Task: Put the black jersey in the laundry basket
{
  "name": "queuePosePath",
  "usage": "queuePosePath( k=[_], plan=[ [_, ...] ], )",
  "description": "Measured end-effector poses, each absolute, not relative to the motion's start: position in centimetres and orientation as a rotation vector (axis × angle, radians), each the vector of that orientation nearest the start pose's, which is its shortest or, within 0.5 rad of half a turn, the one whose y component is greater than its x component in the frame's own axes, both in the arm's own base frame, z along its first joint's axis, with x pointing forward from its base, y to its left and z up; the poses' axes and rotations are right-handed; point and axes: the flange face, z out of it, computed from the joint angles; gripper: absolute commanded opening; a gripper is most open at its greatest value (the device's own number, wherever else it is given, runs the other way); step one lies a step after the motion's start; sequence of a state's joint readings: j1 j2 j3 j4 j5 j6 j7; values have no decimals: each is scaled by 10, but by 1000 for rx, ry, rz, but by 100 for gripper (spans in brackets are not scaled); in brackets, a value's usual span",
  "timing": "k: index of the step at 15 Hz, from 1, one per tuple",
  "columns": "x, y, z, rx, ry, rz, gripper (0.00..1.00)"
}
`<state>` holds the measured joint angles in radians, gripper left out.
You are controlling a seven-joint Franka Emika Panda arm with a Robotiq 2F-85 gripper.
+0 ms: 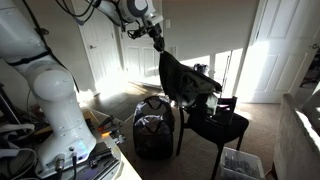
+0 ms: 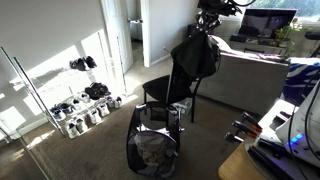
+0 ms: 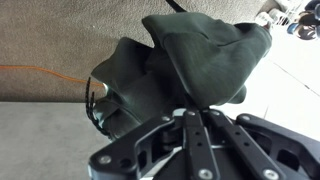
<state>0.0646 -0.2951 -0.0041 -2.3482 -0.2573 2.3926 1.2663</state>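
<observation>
**One black jersey held aloft, basket on the floor below**

Grips the black jersey point(image 1: 186, 82) near its top with the gripper point(image 1: 157, 43), fingers drawn close together on a bunched fold of cloth. Confirms as much from the wrist view: gripper point(image 3: 196, 108) pinched almost closed, dark fabric of the black jersey point(image 3: 195, 55) gathered right at the fingertips and spilling away from them in heavy folds. Lets the rest hang limp and long beneath the gripper point(image 2: 208, 27), clear of the carpet in both exterior views.

Keeps the hanging black jersey point(image 2: 195, 55) at the back of a black chair point(image 2: 165, 92), touching it or just beside it; cannot tell which. Holds the load well apart from the near edge of the worktop point(image 2: 248, 162), out over the open floor and not above any corner of that surface.

Leaves the laundry basket point(image 1: 153, 128) upright on the carpet, mouth open, just beside the black chair point(image 1: 215, 125) and lower than the cloth. Shows the laundry basket point(image 2: 152, 148) in an exterior view between the camera and the chair, off to one side of the hanging cloth, with the jersey wholly outside the rim.

Includes a small clear plastic bin point(image 1: 240, 162) on the floor near the chair, a shoe rack point(image 2: 85, 100) along the sunlit wall, and a pale sofa point(image 2: 250, 75) behind the chair. Catches a thin orange cable point(image 3: 40, 70) crossing the floor in the wrist view.
</observation>
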Motion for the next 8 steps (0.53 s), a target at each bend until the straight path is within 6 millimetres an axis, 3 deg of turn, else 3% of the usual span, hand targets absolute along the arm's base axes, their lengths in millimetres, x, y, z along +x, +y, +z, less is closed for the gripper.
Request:
queuePosePath(
  k=[4,8],
  plan=[
    [465,14,520,-2678,1415,-647,4],
    [453,18,546,-2703,1321,-685,4]
  ],
)
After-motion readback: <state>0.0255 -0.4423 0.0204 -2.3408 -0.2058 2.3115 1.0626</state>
